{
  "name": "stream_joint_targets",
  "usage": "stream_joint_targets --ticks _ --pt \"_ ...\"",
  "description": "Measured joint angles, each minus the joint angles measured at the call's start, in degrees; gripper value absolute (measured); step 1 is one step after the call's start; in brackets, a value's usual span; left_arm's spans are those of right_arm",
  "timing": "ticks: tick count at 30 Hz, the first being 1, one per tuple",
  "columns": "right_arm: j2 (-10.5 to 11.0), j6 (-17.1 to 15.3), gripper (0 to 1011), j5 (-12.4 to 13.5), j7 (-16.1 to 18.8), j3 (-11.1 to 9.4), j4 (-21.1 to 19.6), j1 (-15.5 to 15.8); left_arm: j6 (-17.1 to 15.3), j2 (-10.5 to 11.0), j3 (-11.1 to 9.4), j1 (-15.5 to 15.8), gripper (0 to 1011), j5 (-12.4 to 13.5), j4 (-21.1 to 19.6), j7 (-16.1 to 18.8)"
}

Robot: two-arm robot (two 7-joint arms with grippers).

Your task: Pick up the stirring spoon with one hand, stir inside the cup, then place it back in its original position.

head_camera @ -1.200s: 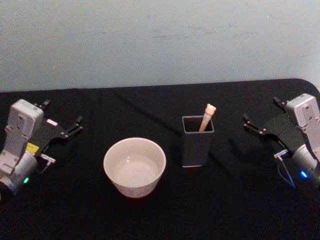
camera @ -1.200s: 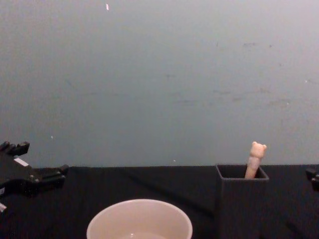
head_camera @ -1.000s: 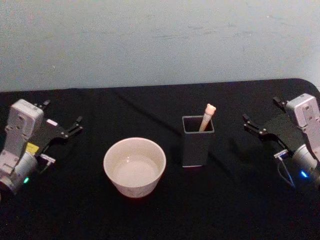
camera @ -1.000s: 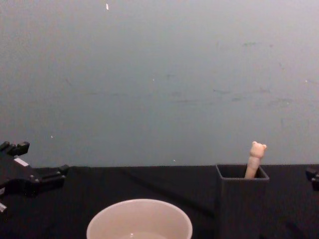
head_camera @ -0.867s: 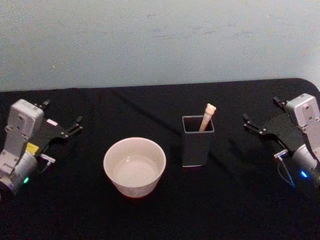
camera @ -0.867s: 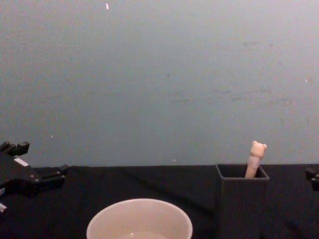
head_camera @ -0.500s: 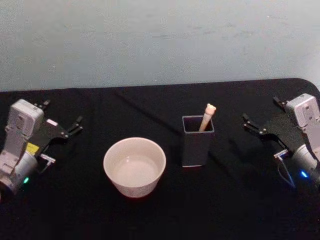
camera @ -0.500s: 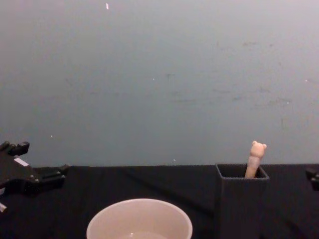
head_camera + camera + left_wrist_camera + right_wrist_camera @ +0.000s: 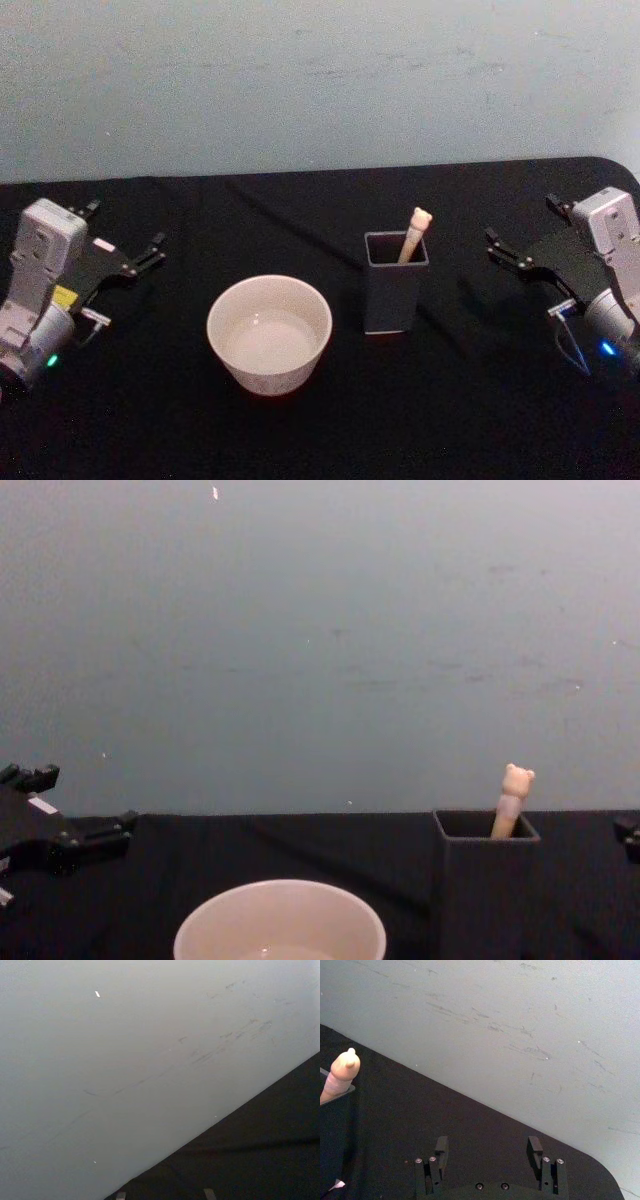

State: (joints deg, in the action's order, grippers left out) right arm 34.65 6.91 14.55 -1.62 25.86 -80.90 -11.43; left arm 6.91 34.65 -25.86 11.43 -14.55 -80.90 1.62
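The stirring spoon point(image 9: 413, 234) stands tilted in the dark grey square holder point(image 9: 393, 292), its bear-head top point(image 9: 517, 779) poking above the rim. To the holder's left sits the wide cream-white cup point(image 9: 269, 335), with a pale inside. My left gripper point(image 9: 125, 228) rests open at the table's left side, well away from the cup. My right gripper point(image 9: 520, 220) rests open at the right side, a short way from the holder. In the right wrist view its two fingers point(image 9: 441, 1148) stand apart with nothing between them, and the spoon point(image 9: 341, 1073) shows at the edge.
A black cloth covers the table point(image 9: 320, 430), which ends at a pale blue-grey wall point(image 9: 320, 80) behind. The table's rounded right corner point(image 9: 615, 165) lies just behind my right gripper. Bare cloth lies between each gripper and the cup and holder.
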Motion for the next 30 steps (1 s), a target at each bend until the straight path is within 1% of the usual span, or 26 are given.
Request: stream_joint_targets --ticks 7,12,15,16,18,19,20,21,22,23,24,25,26,27,28,30 --pt "0.0 0.0 1002 0.0 0.0 0.0 0.0 0.0 0.0 0.0 0.0 0.0 1002 0.0 0.0 0.0" --pt "-0.18 1.05 1003 -0.2 0.64 -1.25 -0.27 0.58 0.0 0.0 0.0 0.0 1001 0.0 0.0 0.0" --pt "0.23 1.53 1002 0.79 2.13 -2.0 -1.01 1.18 0.0 0.0 0.0 0.0 1001 0.0 0.0 0.0" --pt "0.74 1.7 1002 1.66 3.48 -2.46 -1.79 1.72 0.0 0.0 0.0 0.0 1001 0.0 0.0 0.0" --pt "1.37 1.78 1002 2.62 5.02 -2.85 -2.63 2.3 0.0 0.0 0.0 0.0 1001 0.0 0.0 0.0" --pt "2.19 1.79 1002 3.97 7.04 -3.37 -3.67 3.02 0.0 0.0 0.0 0.0 1001 0.0 0.0 0.0" --pt "2.57 1.79 1002 4.67 8.03 -3.57 -4.15 3.34 0.0 0.0 0.0 0.0 1001 0.0 0.0 0.0" --pt "3.41 1.77 1002 6.05 10.27 -3.97 -5.19 4.07 0.0 0.0 0.0 0.0 1001 0.0 0.0 0.0" --pt "3.74 1.76 1003 6.71 11.2 -4.14 -5.6 4.38 0.0 0.0 0.0 0.0 1001 0.0 0.0 0.0" --pt "4.49 1.74 1003 8.37 13.44 -4.59 -6.57 5.09 0.0 0.0 0.0 0.0 1001 0.0 0.0 0.0" --pt "4.49 1.74 1003 8.37 13.44 -4.59 -6.57 5.09 0.0 0.0 0.0 0.0 1001 0.0 0.0 0.0" --pt "5.12 1.73 1002 10.28 15.76 -5.12 -7.4 5.75 0.0 0.0 0.0 0.0 1001 0.0 0.0 0.0" --pt "5.35 1.71 1002 11.39 17.15 -5.39 -7.73 6.03 0.0 0.0 0.0 0.0 1001 0.0 0.0 0.0" --pt "5.55 1.64 1002 12.5 18.32 -5.64 -8.03 6.24 0.0 0.0 0.0 0.0 1001 0.0 0.0 0.0" --pt "5.79 1.46 1002 14.54 20.68 -6.06 -8.47 6.57 0.0 0.0 0.0 0.0 1001 0.0 0.0 0.0" --pt "5.83 0.88 1002 17.14 23.87 -6.41 -8.79 6.72 0.0 0.0 0.0 0.0 1001 0.0 0.0 0.0"
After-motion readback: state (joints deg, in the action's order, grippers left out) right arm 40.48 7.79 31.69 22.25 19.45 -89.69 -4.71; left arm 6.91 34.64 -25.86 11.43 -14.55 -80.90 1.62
